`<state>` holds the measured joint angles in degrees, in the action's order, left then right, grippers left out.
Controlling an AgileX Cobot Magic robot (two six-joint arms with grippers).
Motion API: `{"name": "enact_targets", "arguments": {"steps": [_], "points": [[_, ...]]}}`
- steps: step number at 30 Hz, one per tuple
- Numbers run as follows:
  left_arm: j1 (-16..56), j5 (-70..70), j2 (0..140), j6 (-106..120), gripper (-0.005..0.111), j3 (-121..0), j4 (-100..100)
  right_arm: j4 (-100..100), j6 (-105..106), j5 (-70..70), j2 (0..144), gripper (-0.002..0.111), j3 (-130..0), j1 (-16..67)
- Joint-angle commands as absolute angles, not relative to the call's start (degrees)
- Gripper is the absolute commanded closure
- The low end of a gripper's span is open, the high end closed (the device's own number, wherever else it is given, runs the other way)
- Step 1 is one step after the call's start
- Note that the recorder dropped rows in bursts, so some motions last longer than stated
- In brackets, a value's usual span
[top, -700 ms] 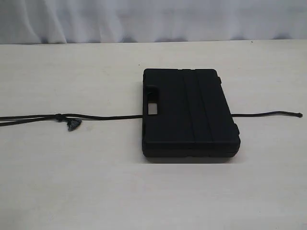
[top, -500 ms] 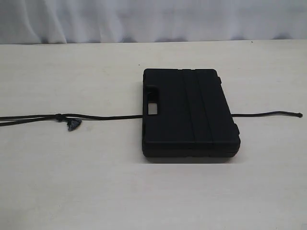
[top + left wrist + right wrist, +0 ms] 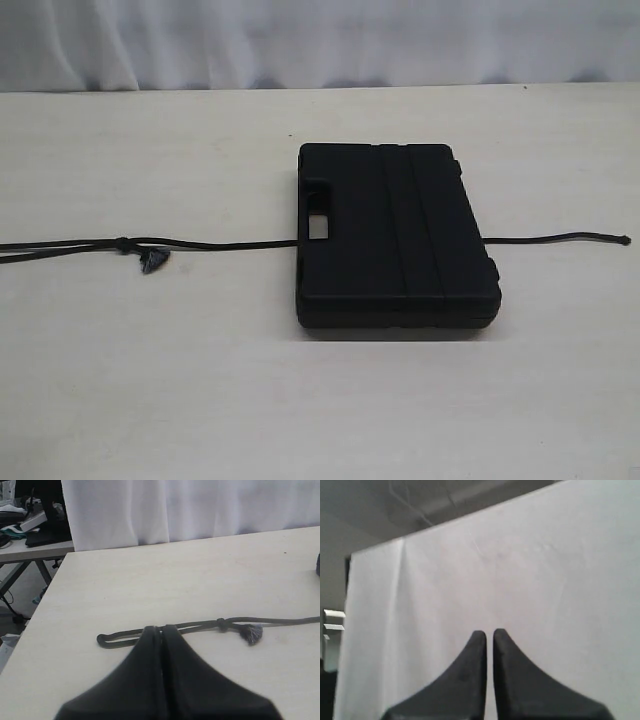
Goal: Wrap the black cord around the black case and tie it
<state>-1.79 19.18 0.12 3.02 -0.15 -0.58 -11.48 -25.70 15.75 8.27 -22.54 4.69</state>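
Exterior view: bright, even, diffuse light. The pale table [image 3: 150,400] is nearly washed out, and the case [image 3: 390,240] throws a thin soft shadow along its near edge. Left wrist view: left gripper [image 3: 163,629] blurred close to the lens, cord [image 3: 200,625] sharp. Right wrist view: right gripper [image 3: 489,633] soft-edged against a dimmer, grey-white curtain [image 3: 545,580].

A pale, wood-grained surface [image 3: 150,400] fills most of the exterior view, with a white pleated curtain [image 3: 320,40] hanging along its far edge. In the left wrist view a cluttered side table [image 3: 35,549] on slanted metal legs stands beyond one corner. The right wrist view shows a grey ceiling [image 3: 380,510] above the curtain.
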Motion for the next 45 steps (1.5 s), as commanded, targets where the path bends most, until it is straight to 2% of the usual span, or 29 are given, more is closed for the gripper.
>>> {"name": "enact_targets", "arguments": {"steps": [1, 8, 12, 13, 18, 21, 23, 24, 28, 33, 42, 45], "points": [[-1.31, 18.58, 0.0, 3.02, 0.107, 0.0, -0.5, -17.91, -25.81, -5.25, 18.37, 0.094, -33.39, 4.83], [-1.31, 18.58, 0.0, 3.02, 0.107, 0.0, -0.5, -18.04, -23.72, -27.64, 40.37, 0.054, -48.43, 4.83], [-1.31, 18.58, 0.0, 3.02, 0.107, 0.0, -0.5, -8.54, -13.82, -36.02, 50.82, 0.053, -53.08, 4.83], [-1.31, 18.58, 0.0, 3.02, 0.107, 0.0, -0.5, -0.92, -6.86, -37.8, 55.83, 0.053, -54.29, 4.83], [-1.31, 18.58, 0.0, 3.02, 0.107, 0.0, -0.5, 35.56, 24.53, -38.04, 71.8, 0.053, -54.61, 4.83], [-1.31, 18.58, 0.0, 3.02, 0.107, 0.0, -0.5, 42.82, 34.07, -36.05, 77.65, 0.053, -55.0, 9.23], [-1.31, 18.58, 0.0, 3.02, 0.107, 0.0, -0.5, 38.24, 31.2, -33.42, 82.23, 0.053, -57.48, 16.29], [-1.31, 18.58, 0.0, 3.02, 0.107, 0.0, -0.5, 32.03, 21.12, -30.97, 84.68, 0.053, -59.35, 20.56], [-1.31, 18.58, 0.0, 3.02, 0.107, 0.0, -0.5, 7.56, -1.71, -32.16, 93.27, 0.053, -66.82, 29.17], [-1.31, 18.58, 0.0, 3.02, 0.107, 0.0, -0.5, -3.73, -15.79, -36.13, 103.73, 0.053, -77.41, 36.54], [-1.31, 18.58, 0.0, 3.02, 0.107, 0.0, -0.5, -16.02, -27.68, -49.44, 120.29, 0.053, -94.5, 38.81], [-1.31, 18.58, 0.0, 3.02, 0.107, 0.0, -0.5, -16.91, -28.16, -49.96, 124.35, 0.053, -97.58, 38.81]]}}
